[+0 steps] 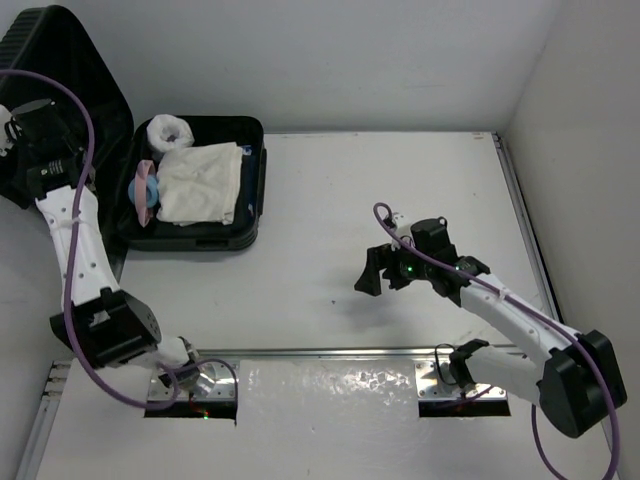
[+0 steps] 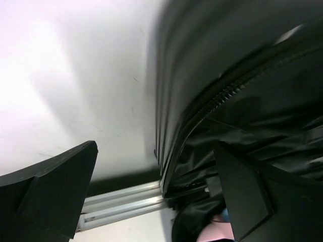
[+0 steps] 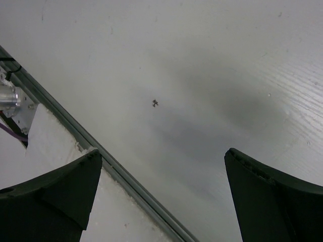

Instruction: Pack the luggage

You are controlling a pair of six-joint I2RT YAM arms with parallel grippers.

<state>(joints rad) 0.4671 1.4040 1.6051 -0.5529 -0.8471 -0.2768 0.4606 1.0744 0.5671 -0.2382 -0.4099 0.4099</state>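
The luggage (image 1: 70, 60) lies open at the far left. Its ribbed black lid stands raised, and its base (image 1: 255, 190) holds a folded white cloth (image 1: 200, 185), a white roll (image 1: 168, 130) and a pink and blue item (image 1: 147, 190). My left gripper (image 1: 12, 130) is up at the lid's left edge. In the left wrist view the left gripper (image 2: 155, 146) is open, with the luggage's ribbed shell (image 2: 202, 50), zipper (image 2: 227, 93) and lining edge between its fingers. My right gripper (image 1: 385, 270) hangs open over bare table right of centre. Nothing shows between the right gripper's (image 3: 162, 151) fingers.
An aluminium rail (image 1: 330, 352) runs along the near table edge in front of the arm bases, and another rail (image 1: 520, 210) borders the right side by the wall. A small dark speck (image 3: 154, 104) marks the table under the right gripper.
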